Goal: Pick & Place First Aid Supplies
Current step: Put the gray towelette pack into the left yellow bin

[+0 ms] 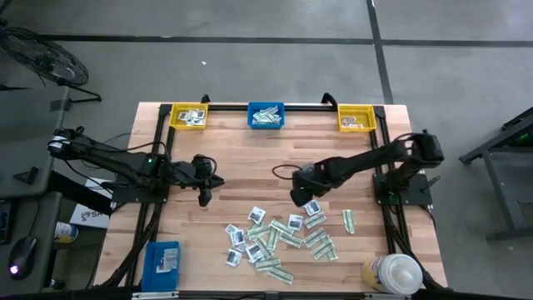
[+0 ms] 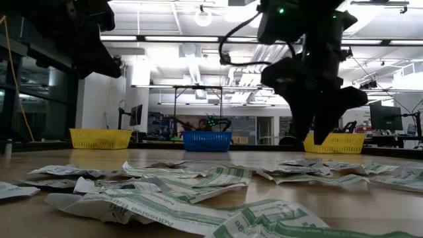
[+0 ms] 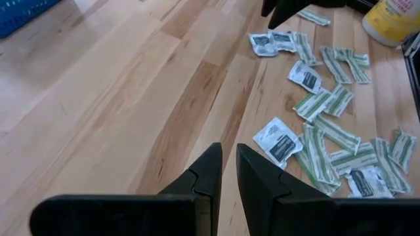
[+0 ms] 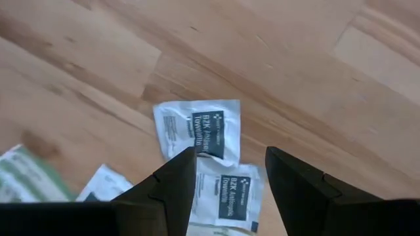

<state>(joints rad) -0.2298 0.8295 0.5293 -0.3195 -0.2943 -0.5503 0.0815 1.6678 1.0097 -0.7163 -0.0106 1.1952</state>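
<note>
The first aid supplies [image 1: 283, 237] lie scattered flat on the wooden table near its front edge: squarish white packets [image 3: 279, 141] and narrow green-and-white strips [image 3: 328, 134]. My right gripper [image 1: 298, 197] points down, open, above the far edge of the pile. Its fingers [image 4: 230, 157] stand over two overlapping white packets [image 4: 200, 134] without touching them. The low view shows its tips [image 2: 316, 140] clear of the table. My left gripper [image 1: 204, 193] hangs over bare wood left of the pile. Its fingers [image 3: 228, 154] are almost together and hold nothing.
Two yellow bins [image 1: 189, 117] [image 1: 356, 118] and a blue bin [image 1: 266, 115] stand along the far edge. Another blue bin [image 1: 162, 260] sits at the near left. A white-capped bottle [image 1: 391, 273] stands at the near right. Bare wood lies between the arms.
</note>
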